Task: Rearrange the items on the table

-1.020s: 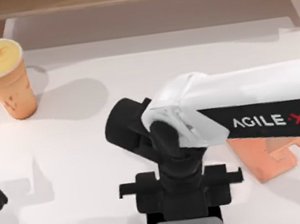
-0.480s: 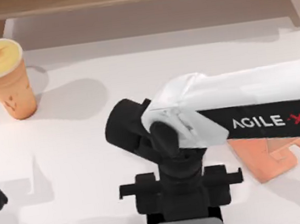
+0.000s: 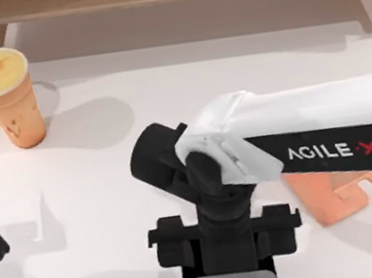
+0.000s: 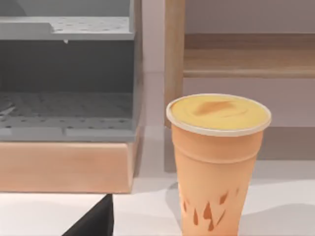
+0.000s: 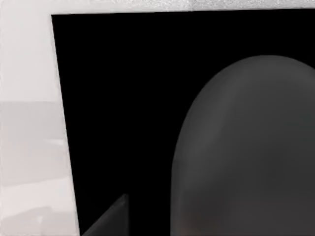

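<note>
Matt mouse [image 5: 246,147] — flat black pad [image 5: 123,98]; smooth white table [image 3: 110,190].

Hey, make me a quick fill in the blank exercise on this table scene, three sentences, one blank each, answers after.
1. The orange cup wears a lid coloured ____.
2. In the right wrist view, the grey mouse lies on a flat pad coloured ____.
3. In the top view, the orange cup stands toward the table's ____ side.

Missing words: yellow; black; left

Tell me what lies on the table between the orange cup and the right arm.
In the top view, only bare white table and shadow lie between the orange cup and the right arm.
</note>
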`<state>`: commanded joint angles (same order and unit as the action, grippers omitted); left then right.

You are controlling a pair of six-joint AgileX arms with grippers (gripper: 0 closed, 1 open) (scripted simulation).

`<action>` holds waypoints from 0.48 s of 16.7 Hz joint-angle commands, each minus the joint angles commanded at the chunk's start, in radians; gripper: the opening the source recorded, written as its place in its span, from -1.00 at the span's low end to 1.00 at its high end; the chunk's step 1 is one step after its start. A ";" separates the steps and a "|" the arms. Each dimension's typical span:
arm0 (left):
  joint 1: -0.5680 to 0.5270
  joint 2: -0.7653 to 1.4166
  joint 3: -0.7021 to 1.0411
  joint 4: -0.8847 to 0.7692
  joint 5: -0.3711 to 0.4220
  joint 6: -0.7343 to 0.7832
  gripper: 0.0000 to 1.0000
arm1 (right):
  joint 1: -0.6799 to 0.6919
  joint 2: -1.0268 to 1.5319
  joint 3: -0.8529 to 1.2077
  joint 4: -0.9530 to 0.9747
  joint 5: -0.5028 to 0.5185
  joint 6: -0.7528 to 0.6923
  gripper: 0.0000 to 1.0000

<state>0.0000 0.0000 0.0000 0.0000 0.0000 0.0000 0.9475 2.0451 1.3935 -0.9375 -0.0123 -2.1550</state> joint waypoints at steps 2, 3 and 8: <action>0.000 0.000 0.000 0.000 0.000 0.000 1.00 | 0.000 0.000 0.000 0.000 0.000 0.000 1.00; 0.000 0.000 0.000 0.000 0.000 0.000 1.00 | 0.000 0.000 0.000 0.000 0.000 0.000 1.00; 0.000 0.000 0.000 0.000 0.000 0.000 1.00 | -0.008 -0.006 0.010 0.005 -0.001 0.010 1.00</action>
<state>0.0000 0.0000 0.0000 0.0000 0.0000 0.0000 0.9396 2.0386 1.4035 -0.9330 -0.0133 -2.1454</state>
